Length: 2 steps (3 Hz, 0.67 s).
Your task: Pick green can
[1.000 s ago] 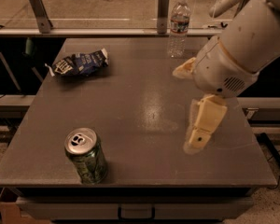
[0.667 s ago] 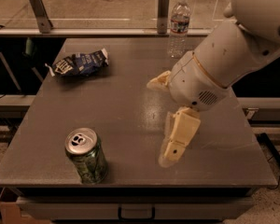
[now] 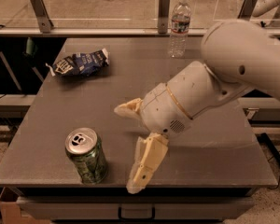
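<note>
The green can (image 3: 86, 156) stands upright near the front left corner of the grey table (image 3: 130, 85). It has mottled green sides and a silver top with a pull tab. My gripper (image 3: 123, 148) is over the front middle of the table, just right of the can and apart from it. It is open and empty: one cream finger (image 3: 144, 164) points down toward the front edge, the other (image 3: 128, 108) reaches left, further back than the can.
A dark blue snack bag (image 3: 79, 63) lies at the back left of the table. A clear water bottle (image 3: 179, 28) with a white cap stands at the back edge. A glass railing (image 3: 102, 13) runs behind the table. My white arm (image 3: 233, 73) covers the right side.
My arm has swung left and toward the front edge, bringing the gripper from the right side of the table to just beside the can. The can, bag and bottle have not moved.
</note>
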Available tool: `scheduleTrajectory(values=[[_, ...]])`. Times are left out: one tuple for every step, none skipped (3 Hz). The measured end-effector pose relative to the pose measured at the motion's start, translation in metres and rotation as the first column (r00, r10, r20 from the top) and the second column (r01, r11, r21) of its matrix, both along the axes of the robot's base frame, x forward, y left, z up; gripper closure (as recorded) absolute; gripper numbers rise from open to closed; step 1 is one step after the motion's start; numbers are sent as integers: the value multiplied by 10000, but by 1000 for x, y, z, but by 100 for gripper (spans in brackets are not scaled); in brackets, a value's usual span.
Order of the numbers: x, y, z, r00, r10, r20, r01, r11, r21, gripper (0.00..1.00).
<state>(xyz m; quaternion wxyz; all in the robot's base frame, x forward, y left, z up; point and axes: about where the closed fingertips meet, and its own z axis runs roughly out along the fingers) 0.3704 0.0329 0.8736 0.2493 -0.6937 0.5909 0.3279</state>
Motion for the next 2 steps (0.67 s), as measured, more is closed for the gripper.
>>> scheduleTrajectory(values=[[-11,28,-7,9982,541,-261,-506,9915,1200,0],[-21,54,-5,9948,924,-430,-803,9706,2271,2]])
